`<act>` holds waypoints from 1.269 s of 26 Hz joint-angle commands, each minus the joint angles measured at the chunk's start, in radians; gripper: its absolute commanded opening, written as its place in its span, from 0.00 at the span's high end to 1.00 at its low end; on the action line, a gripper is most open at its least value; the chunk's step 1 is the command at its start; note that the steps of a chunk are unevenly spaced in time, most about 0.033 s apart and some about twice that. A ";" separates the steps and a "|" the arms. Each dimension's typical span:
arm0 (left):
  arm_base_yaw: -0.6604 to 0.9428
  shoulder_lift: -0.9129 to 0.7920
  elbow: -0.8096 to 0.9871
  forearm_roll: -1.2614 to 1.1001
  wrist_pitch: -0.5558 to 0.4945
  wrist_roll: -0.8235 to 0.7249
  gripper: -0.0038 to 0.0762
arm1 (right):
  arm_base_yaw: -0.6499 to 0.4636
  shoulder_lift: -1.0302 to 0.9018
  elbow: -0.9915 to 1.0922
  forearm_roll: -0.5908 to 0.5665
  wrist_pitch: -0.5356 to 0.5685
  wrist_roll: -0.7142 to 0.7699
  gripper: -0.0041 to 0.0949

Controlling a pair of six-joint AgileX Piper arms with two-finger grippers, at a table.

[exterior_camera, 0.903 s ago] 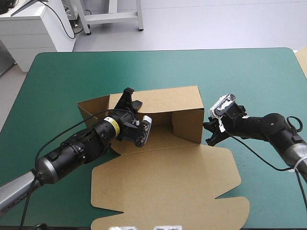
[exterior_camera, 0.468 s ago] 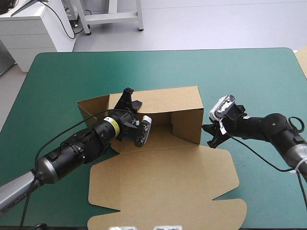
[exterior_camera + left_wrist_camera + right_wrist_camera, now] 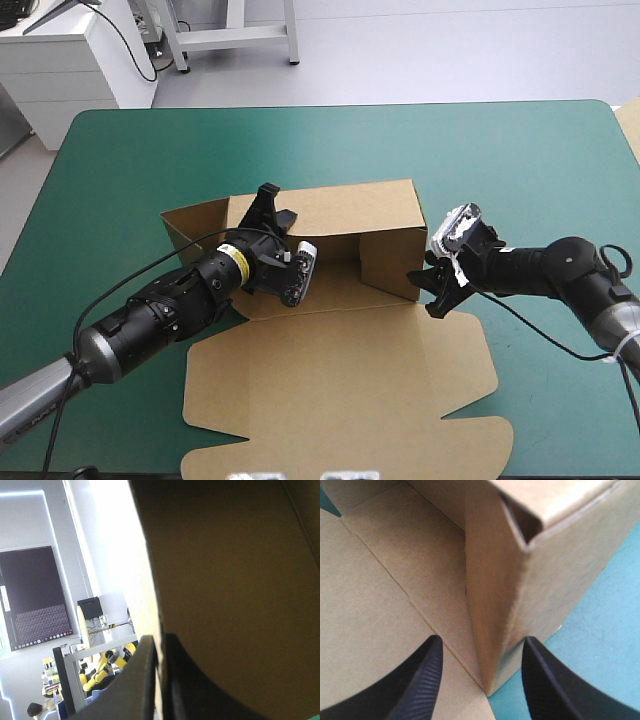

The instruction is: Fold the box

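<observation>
High view shows us the brown box (image 3: pixel 340 390) at the middle of the teal-green table (image 3: pixel 520 170), walls raised toward 12 o'clock, lid flat toward 6 o'clock. We see the left gripper (image 3: pixel 268 203) pinched on its rear wall at 11 o'clock. At 3 o'clock the right gripper (image 3: pixel 425 292) stands wide, fingers (image 3: pixel 415 680) either side of the box's near right corner.

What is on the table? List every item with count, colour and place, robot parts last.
box: 1, brown, mid-table; far and right walls raised, lid flat toward the near edge.
table cover: 1, teal-green, under everything.
left gripper: 1, black fingers, shut on the box's far wall near its left end.
right gripper: 1, black fingers, open, at the near end of the box's right wall.
</observation>
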 commanded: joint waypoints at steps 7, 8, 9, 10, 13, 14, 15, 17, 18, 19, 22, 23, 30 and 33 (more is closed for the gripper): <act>-0.007 -0.012 -0.016 -0.006 -0.043 0.005 0.96 | 0.171 0.025 -0.023 0.034 -0.321 0.033 0.46; -0.007 -0.012 -0.016 -0.009 -0.058 0.005 0.96 | 0.184 0.026 -0.023 0.029 -0.343 0.033 0.46; -0.007 -0.012 -0.016 -0.009 -0.077 -0.001 0.96 | 0.195 0.026 -0.023 0.023 -0.351 0.035 0.46; -0.007 -0.012 -0.016 -0.009 -0.094 -0.010 0.96 | 0.201 0.026 -0.023 0.014 -0.355 0.035 0.46; -0.007 -0.012 -0.016 -0.009 -0.118 -0.024 0.96 | 0.215 0.026 -0.023 -0.032 -0.362 0.077 0.50; -0.007 -0.012 -0.016 -0.009 -0.118 -0.024 0.96 | 0.215 0.026 -0.023 -0.044 -0.365 0.100 0.53; -0.007 -0.012 -0.016 -0.009 -0.118 -0.024 0.96 | 0.215 0.026 -0.023 -0.047 -0.364 0.107 0.58; -0.007 -0.012 -0.016 -0.009 -0.116 -0.024 0.96 | 0.215 0.026 -0.023 -0.047 -0.364 0.127 0.68; -0.007 -0.012 -0.016 -0.009 -0.116 -0.024 0.96 | 0.215 0.026 -0.023 -0.038 -0.364 0.129 0.72; -0.007 -0.012 -0.016 -0.009 -0.116 -0.024 0.96 | 0.215 0.026 -0.025 -0.036 -0.361 0.129 0.78; -0.007 -0.012 -0.016 -0.009 -0.116 -0.024 0.96 | 0.215 0.026 -0.025 -0.036 -0.322 0.131 0.96; -0.007 -0.012 -0.016 -0.009 -0.116 -0.024 0.96 | 0.215 0.026 -0.025 -0.036 -0.316 0.131 0.98; -0.030 -0.012 -0.016 -0.005 -0.115 -0.018 0.71 | 0.215 0.026 -0.027 -0.034 -0.413 0.253 0.98; -0.062 -0.012 -0.016 -0.005 -0.118 -0.018 0.47 | 0.215 0.026 -0.027 -0.037 -0.427 0.281 0.98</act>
